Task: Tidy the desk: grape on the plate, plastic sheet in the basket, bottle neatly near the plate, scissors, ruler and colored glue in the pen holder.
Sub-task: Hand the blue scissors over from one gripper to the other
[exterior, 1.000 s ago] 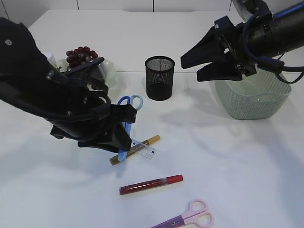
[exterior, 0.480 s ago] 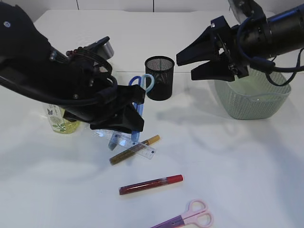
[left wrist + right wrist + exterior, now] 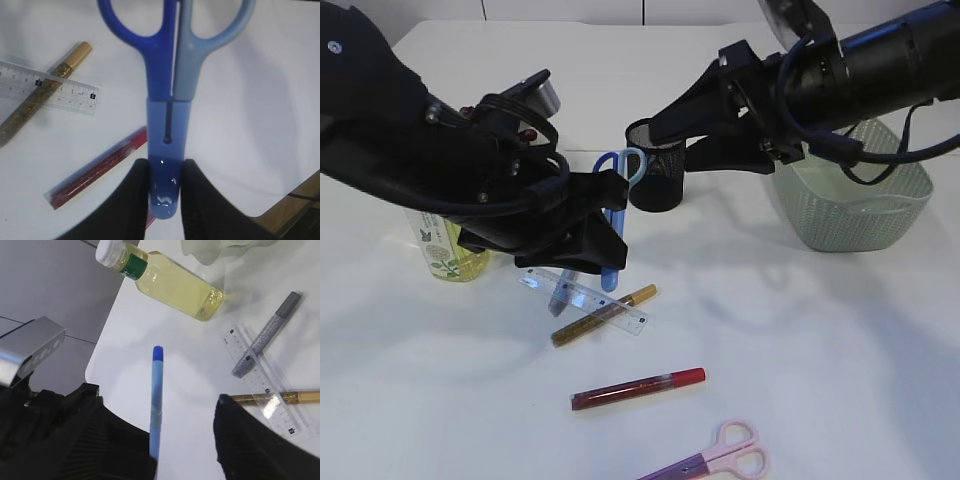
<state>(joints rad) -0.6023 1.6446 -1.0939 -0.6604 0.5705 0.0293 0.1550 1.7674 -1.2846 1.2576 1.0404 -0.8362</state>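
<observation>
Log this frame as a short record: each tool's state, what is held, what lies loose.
left tool: shut on blue scissors, held off the table
right tool: open, empty, beside pen holder
loose on table: ruler, gold glue, red glue, pink scissors
bottle: upright behind left arm

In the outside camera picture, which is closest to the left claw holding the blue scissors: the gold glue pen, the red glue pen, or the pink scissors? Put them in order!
From the left gripper:
1. Gold glue pen, just below it.
2. Red glue pen, lower down, toward the front.
3. Pink scissors, at the front edge, farthest.
</observation>
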